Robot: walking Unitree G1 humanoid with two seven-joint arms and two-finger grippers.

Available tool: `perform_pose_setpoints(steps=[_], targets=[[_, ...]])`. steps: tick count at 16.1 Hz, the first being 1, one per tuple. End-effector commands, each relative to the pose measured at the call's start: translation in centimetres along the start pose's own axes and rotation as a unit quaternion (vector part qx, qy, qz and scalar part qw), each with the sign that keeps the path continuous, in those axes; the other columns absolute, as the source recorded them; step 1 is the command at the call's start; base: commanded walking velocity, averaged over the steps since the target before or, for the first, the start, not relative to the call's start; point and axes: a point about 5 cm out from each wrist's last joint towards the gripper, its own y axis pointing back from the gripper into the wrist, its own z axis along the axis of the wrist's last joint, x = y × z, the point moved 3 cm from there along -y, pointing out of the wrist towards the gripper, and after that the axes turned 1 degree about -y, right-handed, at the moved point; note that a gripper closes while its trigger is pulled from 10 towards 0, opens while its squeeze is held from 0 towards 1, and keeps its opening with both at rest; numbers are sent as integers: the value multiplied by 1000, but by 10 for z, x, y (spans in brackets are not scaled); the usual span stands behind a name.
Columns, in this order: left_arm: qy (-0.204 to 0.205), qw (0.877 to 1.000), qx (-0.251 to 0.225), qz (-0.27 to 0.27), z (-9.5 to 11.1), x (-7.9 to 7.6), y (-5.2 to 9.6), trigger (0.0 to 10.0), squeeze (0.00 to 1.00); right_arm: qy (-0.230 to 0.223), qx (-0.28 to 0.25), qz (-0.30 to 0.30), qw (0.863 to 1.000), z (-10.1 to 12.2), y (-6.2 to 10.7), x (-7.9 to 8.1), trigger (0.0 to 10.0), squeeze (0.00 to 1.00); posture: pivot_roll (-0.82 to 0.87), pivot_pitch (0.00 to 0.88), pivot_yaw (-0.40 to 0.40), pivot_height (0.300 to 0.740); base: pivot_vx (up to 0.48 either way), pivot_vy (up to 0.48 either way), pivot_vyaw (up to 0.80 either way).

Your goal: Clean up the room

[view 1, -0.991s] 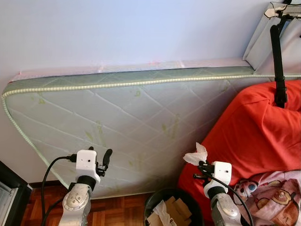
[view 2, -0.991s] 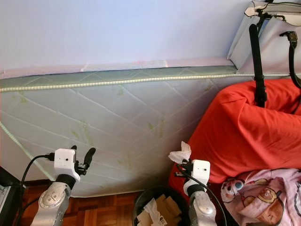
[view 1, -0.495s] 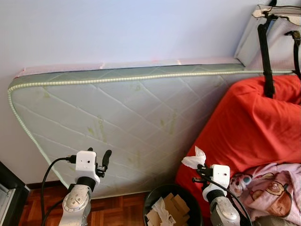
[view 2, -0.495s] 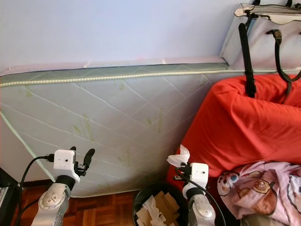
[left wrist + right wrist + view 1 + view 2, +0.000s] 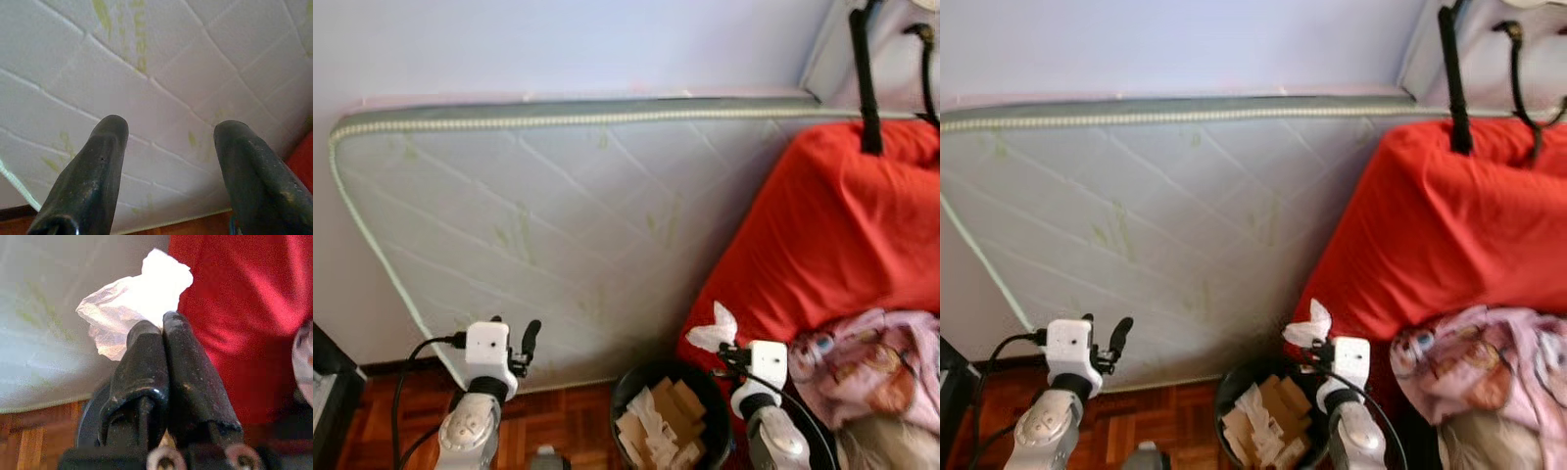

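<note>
A crumpled white tissue point(image 5: 716, 332) sticks up from my right gripper point(image 5: 724, 351), which is shut on it, just above the right rim of a black waste bin point(image 5: 628, 396). The bin holds cardboard scraps and white paper point(image 5: 656, 428). In the right wrist view the tissue point(image 5: 134, 303) bulges out past the closed fingertips point(image 5: 151, 345). My left gripper point(image 5: 517, 338) is raised at the lower left, open and holding nothing, in front of the mattress. In the left wrist view its two fingers point(image 5: 95, 171) stand apart before the quilted fabric.
A pale green quilted mattress point(image 5: 538, 215) leans on edge against the wall. A big red cushion point(image 5: 832, 235) fills the right, with a pink printed blanket point(image 5: 871, 362) below it and a bag's black straps point(image 5: 864, 78) above. Wooden floor point(image 5: 548, 431) lies below; a dark cabinet edge point(image 5: 328, 392) stands far left.
The camera has tilted down, so the bin shows more fully and the mattress edge sits higher. Both grippers keep their pose, the right one still holding the tissue.
</note>
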Motion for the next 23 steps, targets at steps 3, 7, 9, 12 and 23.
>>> perform_pose_setpoints(steps=[3, 7, 9, 12, 23], targets=[[7, 1000, -15, 6, 12, 2, 3, 10000, 0, 5, 28, 6, 1000, 1, -7, 1, 10000, 0, 116, 50, -93, 647, 0, 0, 0], [3, 1000, -29, 10, 28, 5, 5, 10000, 0, 10, 39, 25, 999, 27, -28, 9, 10000, 0, 142, 151, -119, 647, 0, 0, 0], [5, 999, -32, 14, 33, 4, 8, 10000, 0, 16, 41, 38, 998, 37, -35, 17, 10000, 0, 154, 177, -133, 647, 0, 0, 0], [13, 999, -39, 27, 45, 4, 23, 10000, 0, 35, 47, 44, 997, 53, -46, 29, 10000, 0, 161, 278, -165, 647, 0, 0, 0], [18, 999, -36, 34, 84, -9, 57, 10000, 0, 47, 106, 111, 987, 39, -45, 57, 10000, 1000, 181, 500, -214, 647, 0, 0, 0]])
